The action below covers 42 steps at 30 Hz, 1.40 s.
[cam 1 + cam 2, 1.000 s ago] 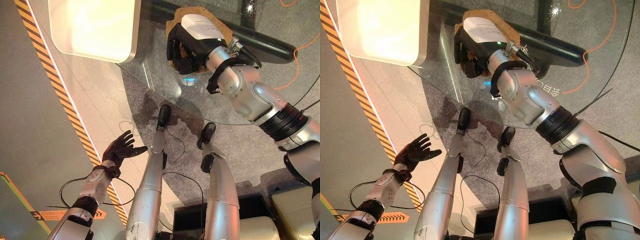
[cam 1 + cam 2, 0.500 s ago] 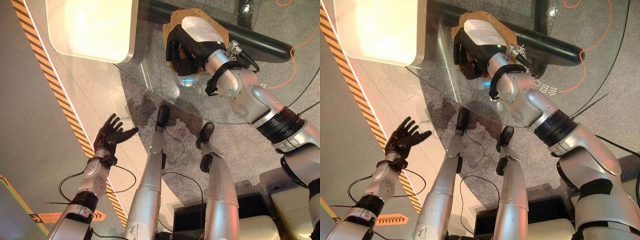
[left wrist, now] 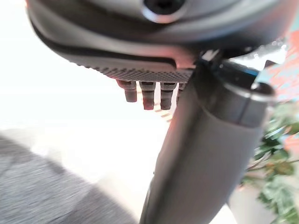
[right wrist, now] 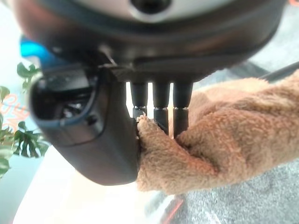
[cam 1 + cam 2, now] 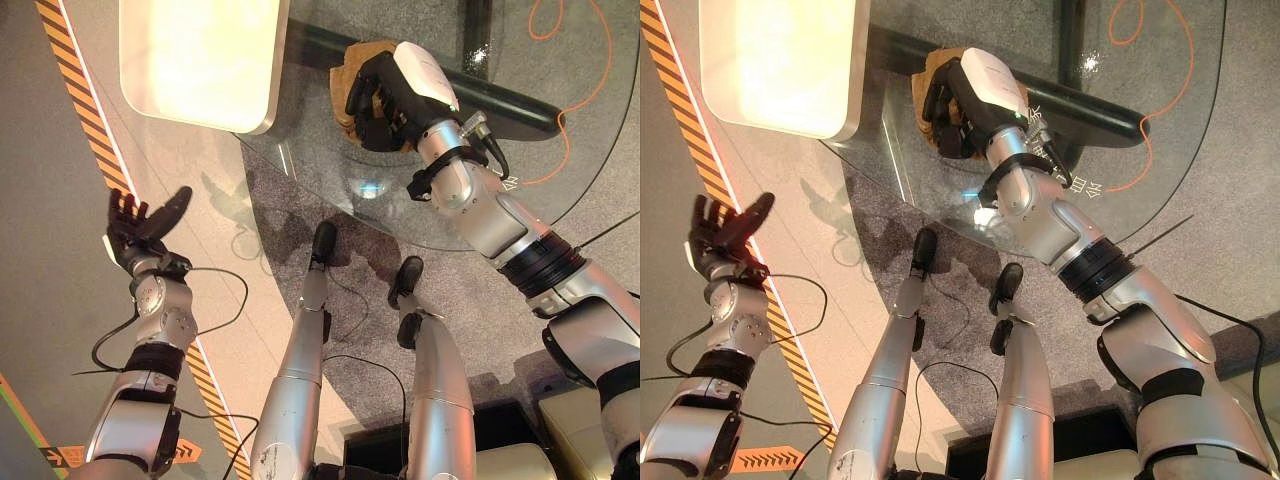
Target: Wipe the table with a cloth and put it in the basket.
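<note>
Brown cloth (image 5: 352, 75) lies bunched on the round glass surface (image 5: 330, 170), towards its near edge, just above a dark bar seen through the glass. No clear long axis; it is a crumpled lump, its free part spreading out past the fingers.

Cloth is thick, fuzzy terry-like pile, folded into soft ridges in the right wrist view (image 4: 224, 135). The surface is clear glass with a curved edge; speckled grey carpet (image 5: 470, 330) shows through it. A pale, glossy tray-like object with rounded corners (image 5: 200, 60) sits at the surface's left side. An orange cable (image 5: 575, 130) loops on the carpet beyond.

Right hand (image 5: 385, 95) is down on the cloth, palm to it, white-backed, arm stretched forward across the glass. Fingers (image 4: 161, 112) curl into the pile and gather a fold against the thumb: gripping the cloth.

Left hand (image 5: 135, 230) is raised off to the left over the striped floor tape (image 5: 85, 130), palm up, fingers spread and loose, holding nothing.
</note>
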{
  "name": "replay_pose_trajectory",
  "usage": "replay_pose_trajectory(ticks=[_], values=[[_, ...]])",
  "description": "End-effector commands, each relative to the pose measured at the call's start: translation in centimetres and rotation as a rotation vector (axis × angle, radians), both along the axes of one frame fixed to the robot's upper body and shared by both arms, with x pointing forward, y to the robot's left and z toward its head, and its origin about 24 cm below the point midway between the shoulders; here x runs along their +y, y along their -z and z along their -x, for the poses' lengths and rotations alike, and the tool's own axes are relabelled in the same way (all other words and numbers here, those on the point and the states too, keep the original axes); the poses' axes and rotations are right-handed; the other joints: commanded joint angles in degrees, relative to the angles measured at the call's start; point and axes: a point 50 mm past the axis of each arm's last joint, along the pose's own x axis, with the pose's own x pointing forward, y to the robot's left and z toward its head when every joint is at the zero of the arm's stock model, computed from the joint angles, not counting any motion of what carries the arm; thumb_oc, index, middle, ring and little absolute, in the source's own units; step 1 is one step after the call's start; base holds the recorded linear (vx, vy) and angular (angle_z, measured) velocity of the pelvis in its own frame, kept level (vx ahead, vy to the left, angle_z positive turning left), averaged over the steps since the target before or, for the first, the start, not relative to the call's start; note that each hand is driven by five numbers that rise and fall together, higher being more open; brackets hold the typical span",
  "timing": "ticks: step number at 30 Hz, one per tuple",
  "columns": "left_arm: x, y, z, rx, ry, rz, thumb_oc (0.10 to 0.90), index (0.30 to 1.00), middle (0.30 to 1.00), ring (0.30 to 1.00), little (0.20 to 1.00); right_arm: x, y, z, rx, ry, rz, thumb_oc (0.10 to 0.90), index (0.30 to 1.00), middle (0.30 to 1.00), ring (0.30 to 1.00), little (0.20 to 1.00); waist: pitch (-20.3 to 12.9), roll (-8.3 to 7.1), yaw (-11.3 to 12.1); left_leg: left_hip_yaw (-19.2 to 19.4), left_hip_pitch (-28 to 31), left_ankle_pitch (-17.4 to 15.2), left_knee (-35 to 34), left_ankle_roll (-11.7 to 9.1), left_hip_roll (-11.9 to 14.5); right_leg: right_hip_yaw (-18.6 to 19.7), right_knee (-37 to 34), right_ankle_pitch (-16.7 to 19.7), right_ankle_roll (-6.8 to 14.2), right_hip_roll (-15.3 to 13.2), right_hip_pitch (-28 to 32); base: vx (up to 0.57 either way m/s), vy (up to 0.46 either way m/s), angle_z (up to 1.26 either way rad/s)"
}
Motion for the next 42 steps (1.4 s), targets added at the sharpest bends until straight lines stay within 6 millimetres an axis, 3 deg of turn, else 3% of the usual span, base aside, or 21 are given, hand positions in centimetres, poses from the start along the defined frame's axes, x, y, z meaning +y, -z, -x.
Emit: replay_pose_trajectory(ticks=[1,5,15,28,34,42], values=[[4.7,-5.2,2.2,-0.174,-0.268,-0.105,0.8,0.9,0.9,0.9,0.9,2.7,-3.4,2.5,-0.19,-0.196,-0.159,0.1,0.3,0.3,0.3,0.2,-0.6,-2.76,0.7,6.2,3.0,-7.8,5.8,6.0,-5.4,-1.1,-12.9,7.0,0.7,4.8,5.9,-0.01,-0.047,0.01],[4.8,-8.6,2.7,-0.286,-0.328,-0.176,0.8,0.9,0.9,0.9,0.9,2.5,-3.3,2.6,-0.208,-0.186,-0.214,0.1,0.3,0.3,0.3,0.2,-0.6,-3.33,0.6,6.1,3.1,-8.1,5.9,5.9,-5.1,-0.8,-13.3,7.3,0.9,4.9,6.4,-0.01,-0.03,0.02],[2.0,-12.6,3.7,-0.477,-0.331,-0.342,0.8,0.9,0.9,0.9,0.9,0.8,-2.3,2.8,-0.232,-0.154,-0.31,0.1,0.3,0.3,0.3,0.2,-0.6,-4.02,0.8,6.0,4.4,-8.4,5.3,5.8,-5.0,-0.4,-13.7,7.3,1.2,5.1,8.0,0.0,0.0,0.0],[-3.0,-14.8,5.1,-0.673,-0.052,-0.534,0.8,0.9,0.9,0.9,0.9,-2.0,-2.7,4.0,-0.332,-0.126,-0.454,0.1,0.3,0.3,0.3,0.2,-0.6,-4.43,0.9,6.0,5.6,-8.8,5.9,6.1,-5.3,-0.4,-13.2,7.5,1.6,4.7,9.4,0.0,-0.002,0.02],[-5.0,-14.3,5.5,-0.717,0.176,-0.618,0.8,0.9,0.9,0.9,0.9,-3.5,-4.1,5.2,-0.415,-0.131,-0.503,0.1,0.3,0.3,0.3,0.2,-0.6,-4.49,0.8,6.3,6.6,-8.9,6.1,6.4,-5.5,-0.5,-13.2,7.9,1.9,4.5,10.4,0.0,0.0,0.0],[-7.1,-13.7,5.6,-0.719,0.355,-0.693,0.8,0.9,0.9,0.9,0.9,-4.5,-5.7,6.4,-0.493,-0.15,-0.553,0.1,0.3,0.3,0.3,0.2,-0.6,-4.61,0.5,6.6,7.0,-9.0,6.6,6.7,-5.5,-0.3,-13.2,8.4,2.1,4.4,10.8,0.0,0.0,0.0]])
